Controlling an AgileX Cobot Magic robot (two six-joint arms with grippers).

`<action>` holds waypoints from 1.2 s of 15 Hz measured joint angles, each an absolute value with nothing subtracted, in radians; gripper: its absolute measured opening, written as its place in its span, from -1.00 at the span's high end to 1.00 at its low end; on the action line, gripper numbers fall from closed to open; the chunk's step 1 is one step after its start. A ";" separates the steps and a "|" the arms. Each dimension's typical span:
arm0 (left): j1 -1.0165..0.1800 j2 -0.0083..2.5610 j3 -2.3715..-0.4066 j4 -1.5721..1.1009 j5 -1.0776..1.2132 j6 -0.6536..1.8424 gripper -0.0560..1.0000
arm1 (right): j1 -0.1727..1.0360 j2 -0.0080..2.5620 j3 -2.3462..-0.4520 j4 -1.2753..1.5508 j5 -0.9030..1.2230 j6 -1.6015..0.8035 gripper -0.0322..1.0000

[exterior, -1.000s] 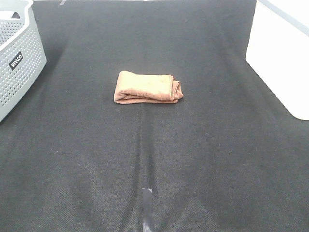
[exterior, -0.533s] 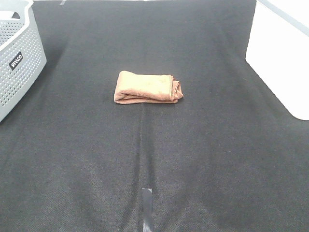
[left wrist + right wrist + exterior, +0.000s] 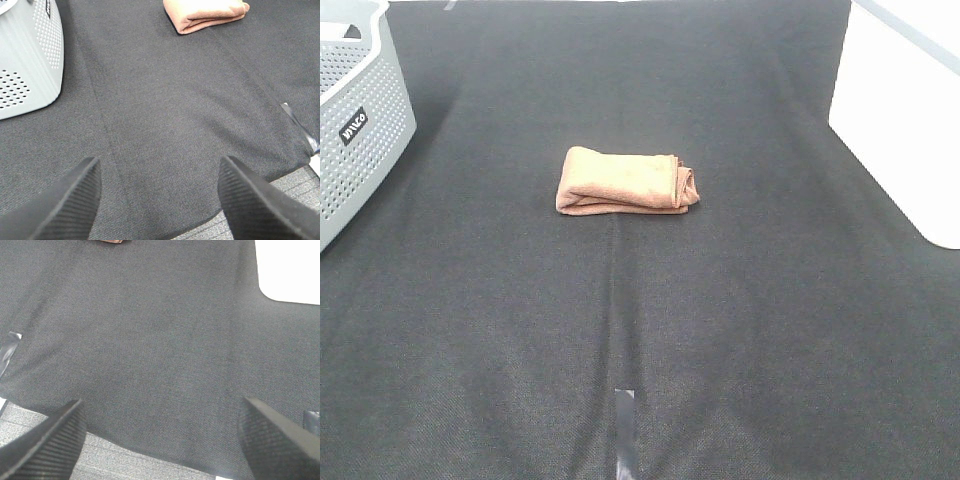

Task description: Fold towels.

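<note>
- Nothing has shifted since the earlier frames: the towel [image 3: 628, 182] lies folded into a compact bundle at mid-worktop [image 3: 720, 330], untouched
- left hand [image 3: 159, 200] is partly open, empty, above the dark cloth, well apart from the towel
- right hand [image 3: 162, 440] is open and empty
- grey perforated basket [image 3: 355, 115] stands at the far left edge

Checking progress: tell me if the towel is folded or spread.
Folded. The towel lies as a compact stacked bundle, layered edges showing along its front, on the dark cloth.
</note>
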State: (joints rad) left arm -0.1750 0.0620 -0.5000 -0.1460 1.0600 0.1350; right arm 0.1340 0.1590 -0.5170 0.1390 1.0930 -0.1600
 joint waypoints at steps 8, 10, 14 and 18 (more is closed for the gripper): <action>-0.022 0.044 -0.500 -0.146 1.058 0.135 -0.32 | 0.073 0.149 -0.517 0.147 1.091 -0.160 -0.58; -0.002 -0.001 -0.500 -0.146 1.055 0.135 -0.32 | 0.010 0.101 -0.517 0.149 1.086 -0.160 -0.58; -0.002 -0.006 -0.500 -0.146 1.055 0.135 -0.32 | 0.003 0.002 -0.515 0.155 1.084 -0.161 -0.58; -0.002 -0.006 -0.500 -0.146 1.055 0.135 -0.32 | 0.003 -0.007 -0.514 0.156 1.084 -0.161 -0.58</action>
State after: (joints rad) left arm -0.0020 -0.0060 -0.5000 -0.1460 1.0550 0.1350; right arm 0.0030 -0.0070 -0.5140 0.1560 1.0840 -0.1610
